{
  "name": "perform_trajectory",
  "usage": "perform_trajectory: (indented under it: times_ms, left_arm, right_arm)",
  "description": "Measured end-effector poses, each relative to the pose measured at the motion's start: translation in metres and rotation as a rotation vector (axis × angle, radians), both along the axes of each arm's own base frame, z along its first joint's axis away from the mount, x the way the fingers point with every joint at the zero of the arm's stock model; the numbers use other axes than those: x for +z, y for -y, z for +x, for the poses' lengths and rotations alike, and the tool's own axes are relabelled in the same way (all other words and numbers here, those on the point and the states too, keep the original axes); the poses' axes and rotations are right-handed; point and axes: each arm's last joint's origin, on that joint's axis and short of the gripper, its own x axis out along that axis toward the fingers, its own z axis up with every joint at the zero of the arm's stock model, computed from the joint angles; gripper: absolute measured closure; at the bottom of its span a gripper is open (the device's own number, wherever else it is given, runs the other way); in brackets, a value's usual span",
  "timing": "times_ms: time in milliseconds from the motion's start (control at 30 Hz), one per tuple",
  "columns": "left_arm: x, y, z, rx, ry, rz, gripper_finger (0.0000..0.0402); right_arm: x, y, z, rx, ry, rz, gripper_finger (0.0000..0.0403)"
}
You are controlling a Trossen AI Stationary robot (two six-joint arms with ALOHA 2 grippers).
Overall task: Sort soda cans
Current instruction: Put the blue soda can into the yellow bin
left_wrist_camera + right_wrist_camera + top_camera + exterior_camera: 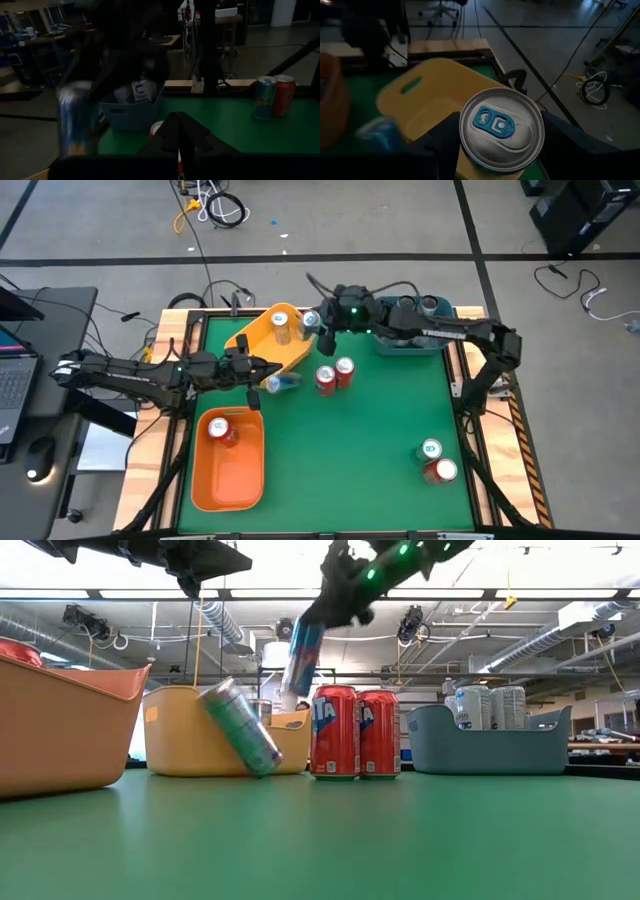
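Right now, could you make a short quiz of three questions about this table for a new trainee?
1. True or false: the right gripper holds a can over the yellow bin.
2. How many red cans stand together at the table's middle?
3. Which bin holds one red can: A orange bin, B blue bin?

Key: 1 true. 2 two. 3 A.

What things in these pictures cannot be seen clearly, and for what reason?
- Yellow bin, low view: its contents are hidden by its own wall and the tilted silver can leaning against it.
- Orange bin, low view: cut off by the picture's edge; only a red sliver shows above its rim.
- Left wrist view: the near can is blurred, label unreadable.
- Held can, right wrist view: only its top shows; the right gripper covers its sides.
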Motion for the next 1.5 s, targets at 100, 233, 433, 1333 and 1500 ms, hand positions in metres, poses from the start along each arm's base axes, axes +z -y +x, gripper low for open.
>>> perform_trajectory:
  times_ms: [100, 233, 433, 1333, 1500]
  left_arm:
    - [0.001, 0.0, 0.0, 0.0, 0.009, -0.001, 0.04]
    - [0.001, 0.0, 0.0, 0.0, 0.01, -0.006, 0.04]
    - [0.0, 0.0, 0.0, -0.001, 0.002, -0.008, 0.04]
    - [-0.001, 0.001, 0.0, -0.026, -0.001, -0.025, 0.04]
    - [-0.001, 0.001, 0.0, -0.028, -0.002, -0.026, 0.04]
  right_arm:
    - [-0.021, 0.008, 0.014, 0.007, -0.013, 0.005, 0.0182]
    - [-0.042, 0.017, 0.026, 0.001, -0.024, 0.013, 0.0182]
    - [-0.07, 0.03, 0.032, -0.042, -0.085, 0.052, 0.018]
    - [-0.09, 0.028, 0.037, -0.036, -0.119, 0.193, 0.017]
    - [-0.09, 0.026, 0.038, -0.034, -0.124, 0.196, 0.0168]
